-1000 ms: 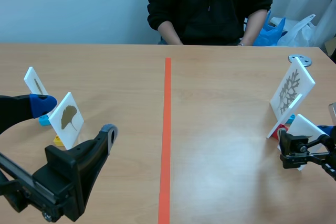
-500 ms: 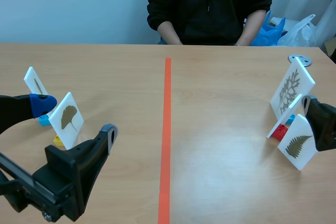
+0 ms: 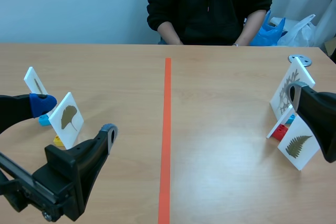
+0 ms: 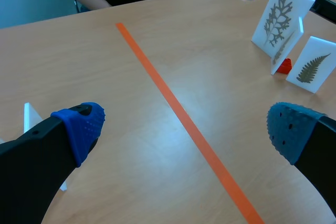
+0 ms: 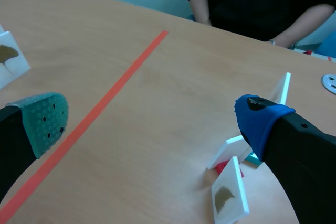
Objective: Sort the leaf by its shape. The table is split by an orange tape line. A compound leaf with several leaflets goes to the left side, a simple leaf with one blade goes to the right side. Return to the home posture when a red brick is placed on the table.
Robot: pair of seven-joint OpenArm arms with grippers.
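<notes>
On the left side stand a ginkgo leaf card (image 3: 69, 118) and a narrow-leaf card (image 3: 35, 82). My left gripper (image 3: 75, 116) hovers open near them, holding nothing; in its own view the left gripper (image 4: 184, 129) spans the orange tape line (image 4: 178, 111). On the right side stand a branching compound leaf card (image 3: 290, 88), a fern card (image 3: 298, 145) and a tilted white card (image 3: 281, 121) with a small red block (image 3: 282, 131) at its foot. My right gripper (image 5: 152, 121) is open and empty, raised above the fern card (image 5: 229, 198).
A person in a dark hoodie (image 3: 210, 3) sits across the table. A metal disc (image 3: 299, 60) lies at the far right. The orange tape line (image 3: 166, 129) runs down the middle of the table. Blue and white bags (image 3: 283, 30) sit behind the table.
My right gripper was low at the fern card a second ago; it has let go of the card, which now stands upright, and has risen toward the camera. The left arm has not moved.
</notes>
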